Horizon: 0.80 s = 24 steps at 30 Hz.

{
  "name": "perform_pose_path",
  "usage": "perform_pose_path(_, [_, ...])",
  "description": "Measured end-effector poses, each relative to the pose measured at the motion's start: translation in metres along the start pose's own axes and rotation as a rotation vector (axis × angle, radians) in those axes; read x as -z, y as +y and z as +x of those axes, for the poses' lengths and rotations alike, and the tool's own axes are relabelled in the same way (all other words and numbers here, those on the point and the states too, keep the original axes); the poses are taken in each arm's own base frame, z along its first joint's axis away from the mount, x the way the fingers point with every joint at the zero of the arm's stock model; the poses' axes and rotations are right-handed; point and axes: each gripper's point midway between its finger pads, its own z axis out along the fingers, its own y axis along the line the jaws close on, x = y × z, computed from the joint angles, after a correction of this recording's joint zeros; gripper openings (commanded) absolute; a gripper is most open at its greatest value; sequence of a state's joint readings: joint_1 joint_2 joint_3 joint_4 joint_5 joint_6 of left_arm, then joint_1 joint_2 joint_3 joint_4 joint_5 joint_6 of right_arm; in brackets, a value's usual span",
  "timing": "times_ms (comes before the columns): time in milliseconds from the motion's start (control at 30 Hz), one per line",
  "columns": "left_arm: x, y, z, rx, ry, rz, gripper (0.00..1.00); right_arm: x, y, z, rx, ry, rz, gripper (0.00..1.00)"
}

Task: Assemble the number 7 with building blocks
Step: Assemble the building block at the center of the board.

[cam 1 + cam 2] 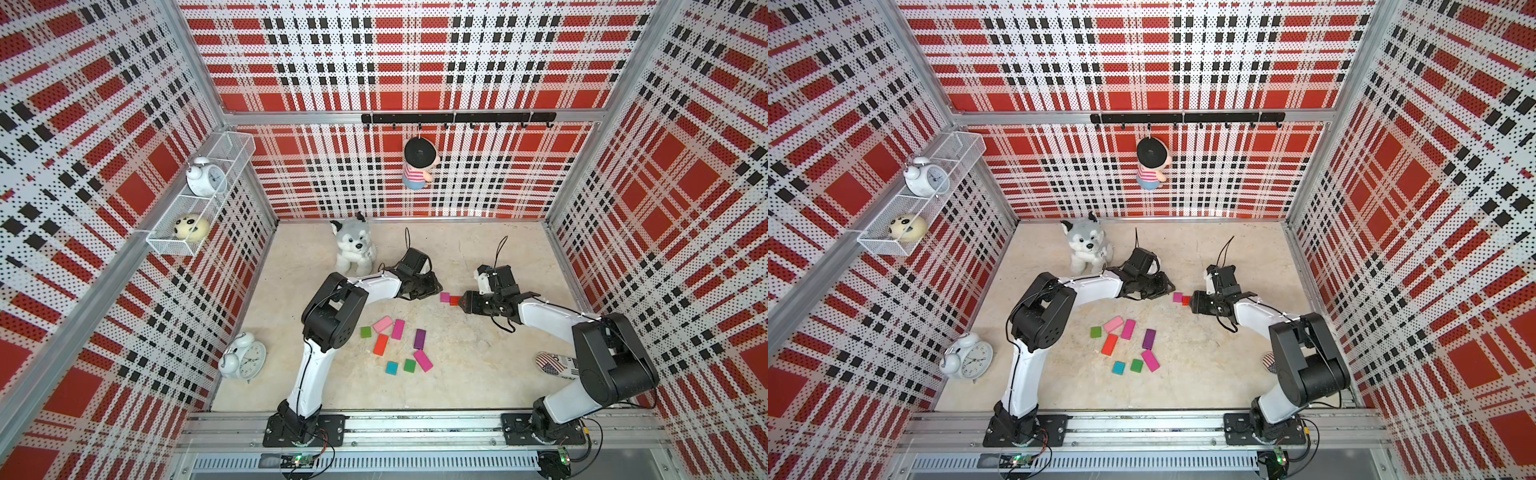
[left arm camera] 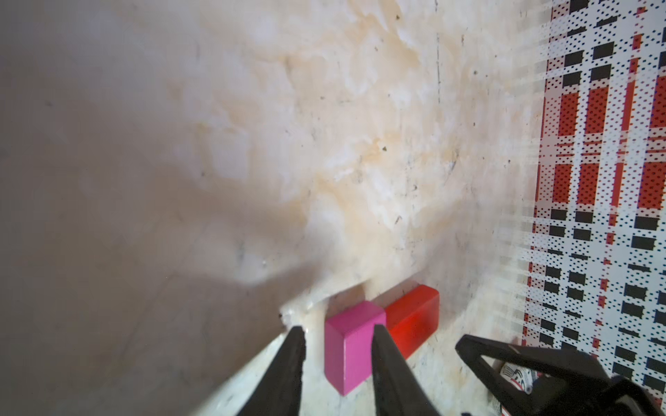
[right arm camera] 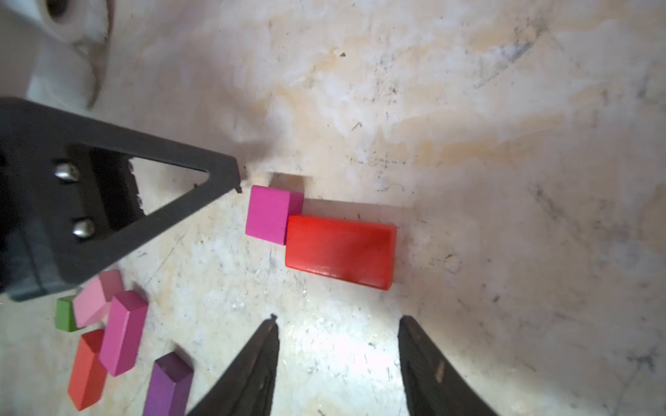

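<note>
The 7's top bar (image 1: 451,298), magenta square (image 3: 268,214) touching red block (image 3: 340,250) at mid-frame, is seemingly being finished, left gripper (image 2: 337,327) barely parted, right gripper (image 3: 338,318) wider, both empty; a lower loose block (image 1: 419,338) is being called for next.

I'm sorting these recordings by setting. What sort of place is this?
Probably a robot test cell, not a home: plaid-printed panel walls, robot arms bolted to an aluminium rail, and staged props like the plush dog.
</note>
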<state>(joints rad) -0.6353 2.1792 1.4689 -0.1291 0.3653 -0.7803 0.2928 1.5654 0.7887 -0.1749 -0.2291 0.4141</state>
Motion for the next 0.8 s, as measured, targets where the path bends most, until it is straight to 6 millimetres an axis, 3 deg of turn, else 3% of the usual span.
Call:
perform_pose_path(400, [0.004,-0.019,-0.021,-0.017,-0.043,0.041,0.37,-0.013,-0.014,0.017,0.121,0.096,0.104,0.61])
perform_pose_path(800, [-0.006,-0.009,-0.014,-0.002,-0.016,0.032,0.36,-0.028,-0.005,0.003,0.143,0.079,0.100,0.56])
